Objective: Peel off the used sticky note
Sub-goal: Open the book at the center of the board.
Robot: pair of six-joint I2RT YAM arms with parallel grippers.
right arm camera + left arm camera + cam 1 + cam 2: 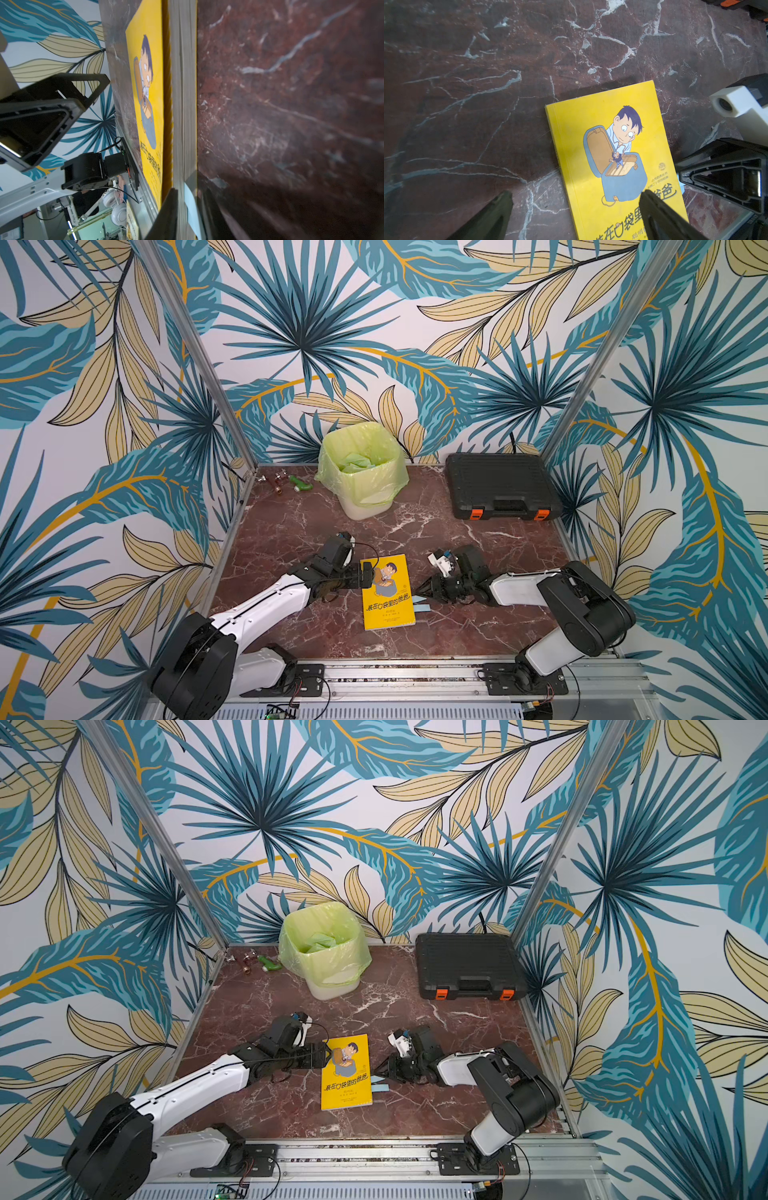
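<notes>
A yellow book (386, 593) lies flat on the marble worktop (291, 531). The pale blue sticky note (191, 203) juts from its page edge on the side facing the right arm. The right gripper (419, 593) has its fingers drawn close on either side of the note; whether they actually pinch it I cannot tell. The left gripper (576, 195) is spread wide, one finger over the book's cover and one beside its spine. Beyond the book, a bin (365, 493) lined with a green bag holds crumpled pale green material (355, 464). Right of the bin lies a closed black case (500, 485).
</notes>
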